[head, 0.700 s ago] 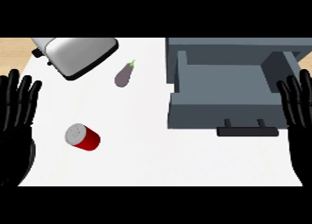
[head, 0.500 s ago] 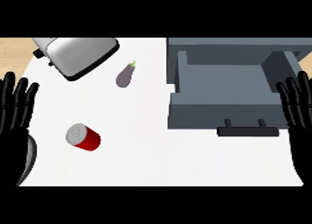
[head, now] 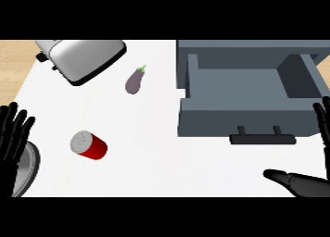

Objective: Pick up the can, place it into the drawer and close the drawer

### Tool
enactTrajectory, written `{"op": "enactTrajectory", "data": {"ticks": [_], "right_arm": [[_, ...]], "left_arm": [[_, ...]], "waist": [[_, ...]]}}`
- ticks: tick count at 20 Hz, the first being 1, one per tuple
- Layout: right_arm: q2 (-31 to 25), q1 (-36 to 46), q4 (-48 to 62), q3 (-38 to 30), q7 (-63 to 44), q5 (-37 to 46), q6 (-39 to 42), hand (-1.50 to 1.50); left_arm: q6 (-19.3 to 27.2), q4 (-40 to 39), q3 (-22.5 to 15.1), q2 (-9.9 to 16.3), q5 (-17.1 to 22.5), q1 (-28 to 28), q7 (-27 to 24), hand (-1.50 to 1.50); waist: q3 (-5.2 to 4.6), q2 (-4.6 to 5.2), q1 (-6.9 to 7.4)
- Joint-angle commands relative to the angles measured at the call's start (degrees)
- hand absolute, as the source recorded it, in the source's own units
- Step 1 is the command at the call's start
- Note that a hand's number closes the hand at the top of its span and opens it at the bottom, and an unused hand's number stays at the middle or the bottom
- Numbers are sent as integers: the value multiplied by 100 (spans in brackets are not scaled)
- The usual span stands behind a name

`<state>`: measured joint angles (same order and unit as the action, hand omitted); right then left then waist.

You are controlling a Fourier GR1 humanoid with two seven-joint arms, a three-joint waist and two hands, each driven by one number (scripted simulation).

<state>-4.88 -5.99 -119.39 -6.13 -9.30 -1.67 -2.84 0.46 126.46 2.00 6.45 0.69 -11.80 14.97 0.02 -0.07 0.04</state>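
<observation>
Nothing done yet: can (head: 90,145) stands on worktop (head: 161,152), drawer (head: 246,99) open, empty. Left hand (head: 8,134), right hand (head: 328,125) both spread flat, holding nothing. Pick, place, close all remain.

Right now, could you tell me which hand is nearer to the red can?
Left. The left hand rests open just left of the red can at the counter's left edge; the right hand is far across, beyond the open drawer.

Drawer (head: 253,88): open, grey, right of counter (head: 161,171).
Can (head: 89,145): red, upright, left of drawer.
Eggplant (head: 134,81): between toaster (head: 81,58) and drawer.
Left hand (head: 9,134): open, left of can.
Right hand (head: 328,125): open, beside drawer.
</observation>
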Motion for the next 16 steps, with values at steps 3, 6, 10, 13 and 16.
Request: {"op": "enactTrajectory", "data": {"ticks": [3, 6, 10, 13, 16], "right_arm": [[-171, -479, 133, -553, 194, -506, 380, -150], [-219, -605, -119, -686, -17, -671, 524, -150], [-3, -811, 12, -693, 394, -564, 643, -150], [-176, -1050, 69, -1102, 523, -1040, 1025, -150], [-334, -1377, -44, -1423, 694, -1383, 1442, -150]], "left_arm": [[-57, 1057, 326, 221, 339, -197, 1202, -150], [-187, 1248, 119, 1, 188, -655, 990, -150], [-485, 1283, 698, 153, 699, -723, 1009, -150], [-459, 1475, 633, -197, 770, -1226, 824, -150], [-177, 1610, 641, -328, 839, -920, 1308, -150]], "waist": [[2, -2, 2], [-1, -4, 3], [-2, -1, 10], [-2, -6, 21], [0, -6, -9]]}}
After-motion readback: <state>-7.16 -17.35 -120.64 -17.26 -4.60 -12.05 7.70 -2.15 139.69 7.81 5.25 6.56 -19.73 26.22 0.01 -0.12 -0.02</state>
